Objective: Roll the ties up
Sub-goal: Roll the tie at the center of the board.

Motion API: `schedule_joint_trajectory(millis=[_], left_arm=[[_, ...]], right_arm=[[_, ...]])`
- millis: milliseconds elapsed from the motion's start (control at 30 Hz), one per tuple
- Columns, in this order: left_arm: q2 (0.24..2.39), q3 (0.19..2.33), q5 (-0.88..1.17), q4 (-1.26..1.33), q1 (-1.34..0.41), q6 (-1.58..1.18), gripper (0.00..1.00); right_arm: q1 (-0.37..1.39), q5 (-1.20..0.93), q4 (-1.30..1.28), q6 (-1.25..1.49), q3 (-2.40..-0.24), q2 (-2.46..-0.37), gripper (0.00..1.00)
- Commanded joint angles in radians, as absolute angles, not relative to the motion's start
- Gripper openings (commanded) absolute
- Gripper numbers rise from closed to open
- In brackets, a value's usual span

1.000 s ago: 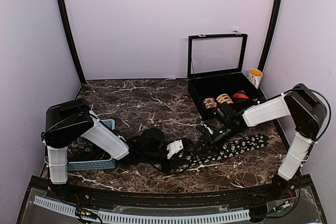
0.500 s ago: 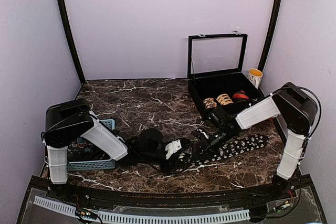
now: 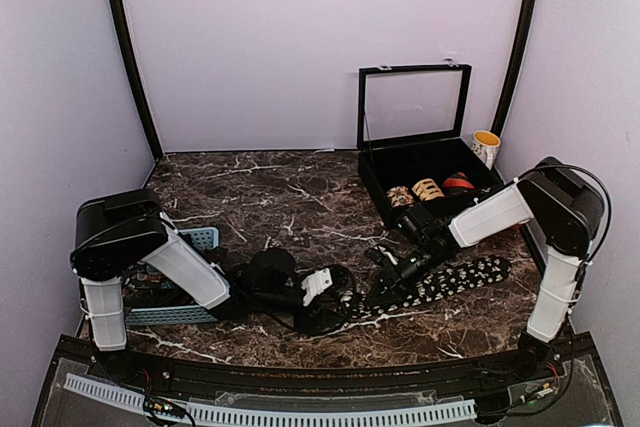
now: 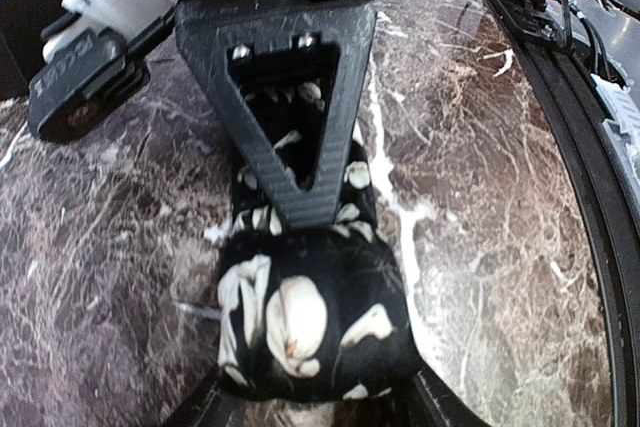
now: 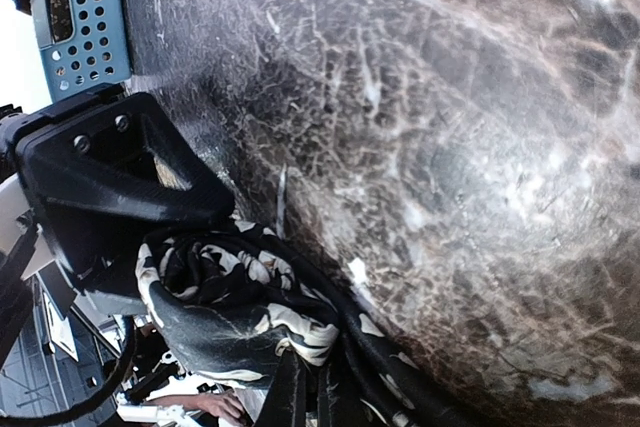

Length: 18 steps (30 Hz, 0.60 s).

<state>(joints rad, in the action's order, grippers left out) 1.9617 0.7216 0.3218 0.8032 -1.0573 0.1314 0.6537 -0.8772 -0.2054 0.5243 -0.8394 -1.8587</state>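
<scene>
A black tie with white prints lies across the marble, its flat end [image 3: 455, 277] stretching right. Its other end is wound into a roll [image 4: 305, 322], which sits near the table's front centre [image 3: 338, 302]. My left gripper [image 4: 315, 385] is open, with the roll sitting between its spread fingers. My right gripper [image 5: 312, 365] is shut on the tie's fabric [image 5: 250, 317] at the edge of the roll. In the top view it [image 3: 385, 282] comes in from the right. One right finger [image 4: 290, 127] reaches down over the roll in the left wrist view.
A black glass-lidded case [image 3: 372, 192] stands open at the back right, with tan-patterned [image 3: 427, 188] and red [image 3: 458, 183] coiled ties inside. A mug [image 3: 486, 147] is beside it. A blue slotted basket [image 3: 190, 313] sits under the left arm and also shows in the right wrist view [image 5: 75, 17].
My right gripper moved left and closed on the tie at the roll. The left jaws spread apart around the roll, and the left arm drew back slightly to the left.
</scene>
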Motion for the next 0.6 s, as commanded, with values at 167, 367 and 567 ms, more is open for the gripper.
schedule_joint_trajectory(millis=[167,367,567], left_arm=[[1.989,0.808,0.396,0.839,-1.051,0.17,0.43],[1.985,0.844,0.421,0.835,-1.054,0.173,0.36],[2.041,0.902,0.393,0.836,-1.058,0.149,0.38]], right_arm=[[0.649,-0.686,-0.292,0.501,-0.791,-1.932,0.0],[0.649,-0.687,-0.283,0.503,-0.792,-1.938,0.0],[0.649,-0.693,-0.283,0.496,-0.798,-1.95,0.0]])
